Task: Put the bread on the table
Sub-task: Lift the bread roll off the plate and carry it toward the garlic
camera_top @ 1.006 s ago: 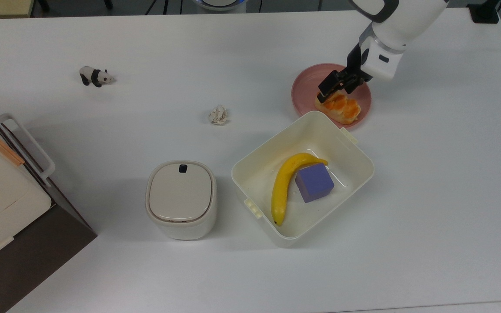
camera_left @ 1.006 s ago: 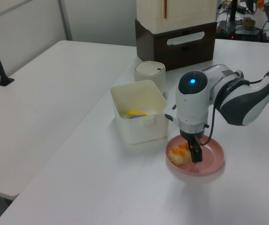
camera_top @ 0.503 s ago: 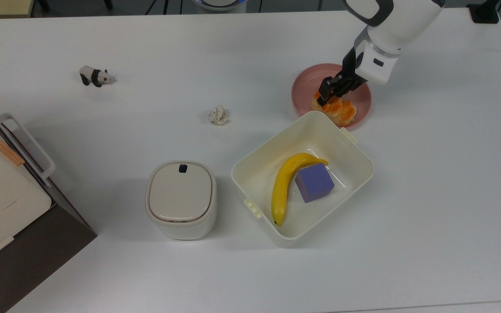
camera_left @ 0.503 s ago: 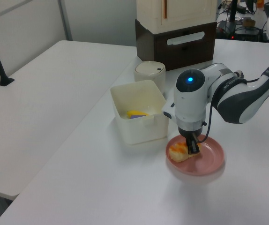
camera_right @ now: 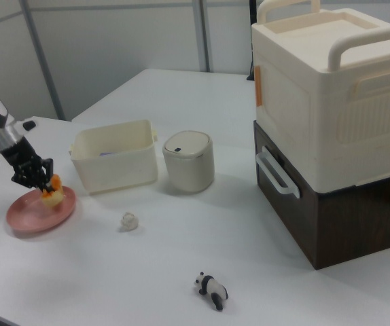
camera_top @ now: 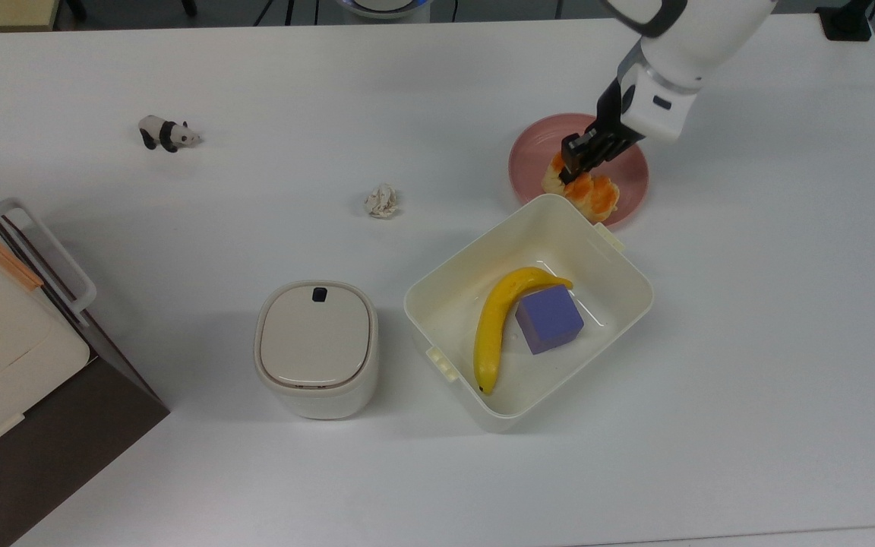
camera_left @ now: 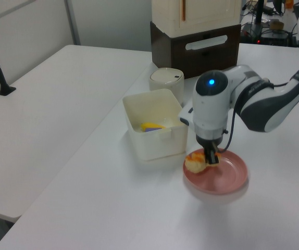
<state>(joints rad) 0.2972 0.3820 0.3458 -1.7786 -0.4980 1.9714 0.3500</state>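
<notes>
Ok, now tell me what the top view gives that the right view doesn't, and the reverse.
Top view: the banana and purple cube lying inside the cream bin. Right view: the arched handles on top of the tall cream box, and its dark base. Both: the end effector closed on the bread over the pink plate, the paper ball, the panda.

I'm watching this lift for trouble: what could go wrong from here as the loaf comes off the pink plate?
The pincer grips the small orange-brown bread loaf at one end, so the free end may sag and slip out. The loaf still rests on the round pink plate, right beside the cream plastic bin; a low sweep could clip the bin's rim or drop the loaf inside rather than on the white table.
</notes>
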